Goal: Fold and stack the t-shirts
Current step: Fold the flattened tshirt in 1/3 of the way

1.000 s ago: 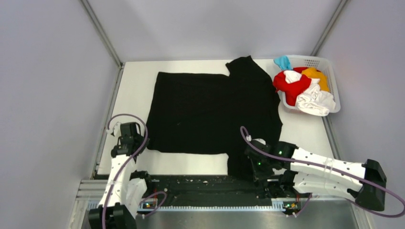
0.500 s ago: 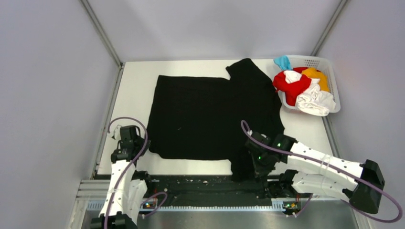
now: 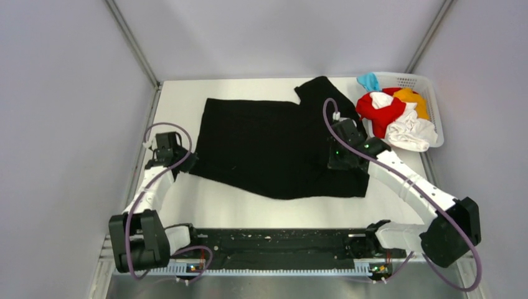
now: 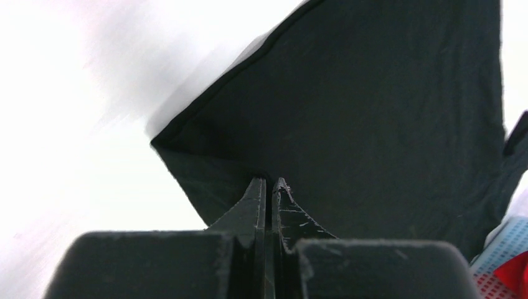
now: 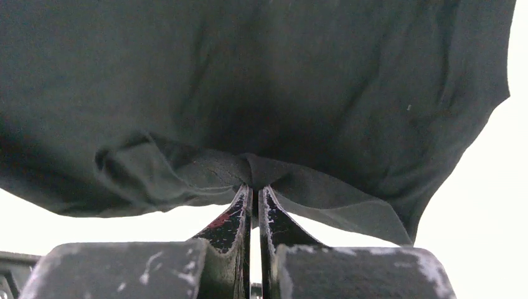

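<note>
Black t-shirt [image 3: 268,140] - near edge clenched by left gripper [image 4: 268,184] and right gripper [image 5: 254,190]; carry both ends level so the fold lands square.

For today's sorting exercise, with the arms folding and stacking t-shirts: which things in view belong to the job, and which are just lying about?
Job: black t-shirt, red t-shirt, white t-shirt, orange-yellow t-shirt, light blue t-shirt, left tool, right tool.
Lying about: white basket, table.

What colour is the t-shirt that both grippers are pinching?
The t-shirt is plain black, with no print visible; it shows best in the top external view.
</note>
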Tool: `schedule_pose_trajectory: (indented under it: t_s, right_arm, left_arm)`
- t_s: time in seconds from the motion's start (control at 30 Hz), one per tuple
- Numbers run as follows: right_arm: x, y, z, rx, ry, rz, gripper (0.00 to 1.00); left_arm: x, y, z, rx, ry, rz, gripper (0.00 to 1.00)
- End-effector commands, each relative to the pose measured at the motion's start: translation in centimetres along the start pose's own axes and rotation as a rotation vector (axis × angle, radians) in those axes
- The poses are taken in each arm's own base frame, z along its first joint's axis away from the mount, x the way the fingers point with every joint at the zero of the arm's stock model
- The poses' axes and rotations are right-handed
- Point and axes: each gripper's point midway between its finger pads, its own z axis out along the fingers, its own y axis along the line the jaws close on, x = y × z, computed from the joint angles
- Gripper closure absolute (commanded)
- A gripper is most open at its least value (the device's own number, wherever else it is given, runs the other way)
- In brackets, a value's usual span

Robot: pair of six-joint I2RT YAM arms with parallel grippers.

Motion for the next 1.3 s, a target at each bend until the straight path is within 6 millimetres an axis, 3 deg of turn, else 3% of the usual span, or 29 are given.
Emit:
schedule_pose_trajectory:
  t_s: [0.0, 0.2, 0.37, 0.67, 0.87, 0.93, 1.03, 1.07, 1.1, 1.13, 1.23, 1.27]
  right_arm:
    - [-6.9, 0.2, 0.4, -0.012, -0.173, 0.021, 1.00]
    - [-11.4, -1.0, 1.6, 0.008, -0.254, 0.057, 1.00]
    - [-13.5, -1.6, 2.8, 0.016, -0.273, 0.046, 1.00]
    - [-15.5, -3.3, 6.3, 0.034, -0.256, 0.037, 1.00]
    - [-19.3, -5.0, 9.2, 0.111, -0.336, -0.010, 1.00]
    - [-20.7, -5.4, 10.5, 0.139, -0.359, -0.048, 1.00]
    - [-22.3, -6.0, 11.7, 0.190, -0.386, -0.076, 0.96]
    - [-22.3, -6.2, 12.2, 0.208, -0.375, -0.076, 0.81]
    - [-22.5, -6.2, 12.5, 0.208, -0.362, -0.081, 0.62]
    - [-22.5, -6.1, 12.6, 0.208, -0.351, -0.086, 0.48]
    - [-22.8, -7.0, 12.1, 0.263, -0.338, -0.059, 0.28]
    - [-22.7, -7.1, 11.6, 0.273, -0.340, -0.042, 0.15]
  left_arm:
    - [-4.8, -4.2, 0.3, 0.077, -0.143, -0.027, 1.00]
    - [-7.1, -6.5, 2.2, 0.083, -0.163, -0.027, 1.00]
    - [-7.6, -8.1, 4.0, 0.097, -0.131, -0.008, 1.00]
    - [-8.1, -8.2, 7.0, 0.046, -0.103, -0.007, 1.00]
    - [-7.8, -7.7, 9.2, -0.030, -0.034, 0.030, 1.00]
    - [-7.4, -8.3, 9.6, -0.013, 0.008, 0.050, 0.75]
    - [-7.1, -8.4, 9.9, -0.010, 0.029, 0.068, 0.54]
    - [-7.1, -8.4, 9.9, -0.016, 0.036, 0.073, 0.41]
    - [-7.2, -8.5, 9.8, -0.019, 0.041, 0.082, 0.15]
    - [-7.3, -8.6, 9.7, -0.023, 0.043, 0.092, 0.03]
    - [-8.3, -9.6, 8.4, -0.009, 0.021, 0.110, 0.01]
    - [-8.8, -10.4, 7.5, 0.012, 0.006, 0.116, 0.01]
